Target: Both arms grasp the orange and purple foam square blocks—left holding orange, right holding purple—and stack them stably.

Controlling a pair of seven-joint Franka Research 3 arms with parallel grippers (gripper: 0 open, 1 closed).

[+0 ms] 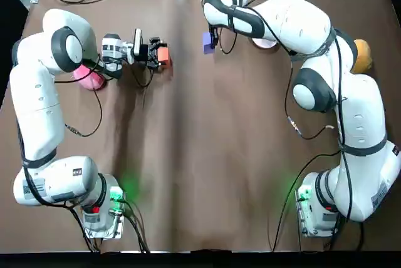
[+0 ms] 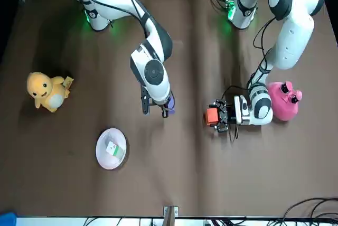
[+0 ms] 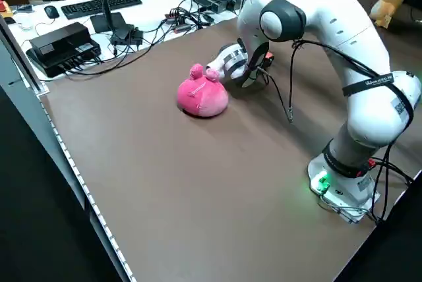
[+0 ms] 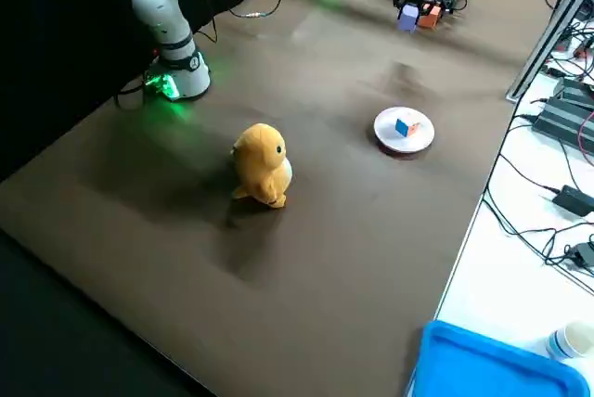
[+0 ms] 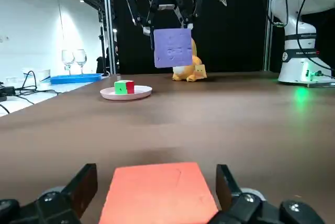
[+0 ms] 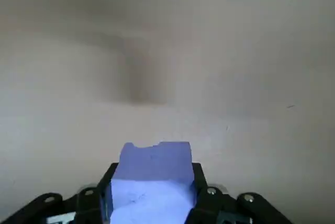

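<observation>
Front view, pink plush [image 2: 285, 102] beside left hand [image 2: 217, 116]

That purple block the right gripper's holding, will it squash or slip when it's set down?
Probably light: the purple block hangs from the right gripper by a pinch near one edge. Likely soft: an edge looks nicked, so it may dent. Its flat faces should sit on the orange block without rolling.
</observation>
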